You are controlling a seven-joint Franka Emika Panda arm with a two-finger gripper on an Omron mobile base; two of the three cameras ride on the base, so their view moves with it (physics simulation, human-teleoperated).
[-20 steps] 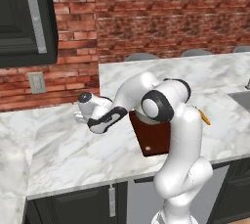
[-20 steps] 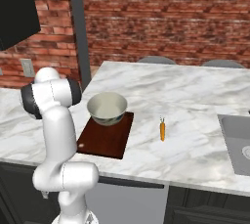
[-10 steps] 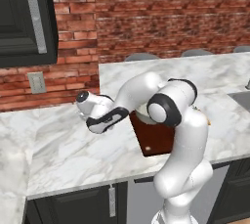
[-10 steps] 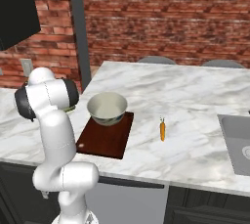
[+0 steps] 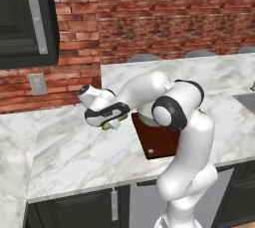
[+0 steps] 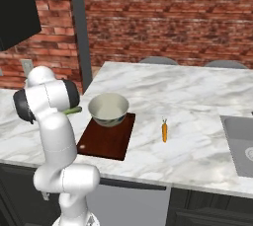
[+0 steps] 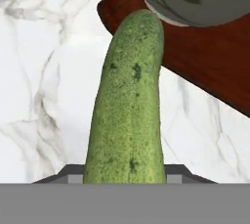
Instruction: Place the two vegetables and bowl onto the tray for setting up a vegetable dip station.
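the bowl (image 6: 108, 110) already sits on the tray (image 6: 106, 141), at the tray's far short end, so that part of the task looks done. the tray lies on the marble worktop (image 6: 197, 146) near its front edge, long side running away from the robot.

the cucumber (image 7: 129, 105) is clamped in the gripper (image 5: 110, 122), which carries it above the worktop just to the left of the tray. in the hand view the cucumber rises straight up from between the finger tips, its free end reaching over the tray's edge toward the bowl's grey outer wall; whether it touches the bowl cannot be told. in the left base view a bit of green shows under the hand, and in the right base view a green tip pokes out beside the arm, left of the bowl.

the carrot (image 6: 164, 131) lies untouched on the worktop, to the right of the tray and apart from it, its leafy end pointing away from the front edge.

as i judge it, the job is about a third done: one item placed, the second in transit, the third waiting. the bare near half of the tray, toward its front short end, seems the likely room for both vegetables, since the bowl covers the far end.
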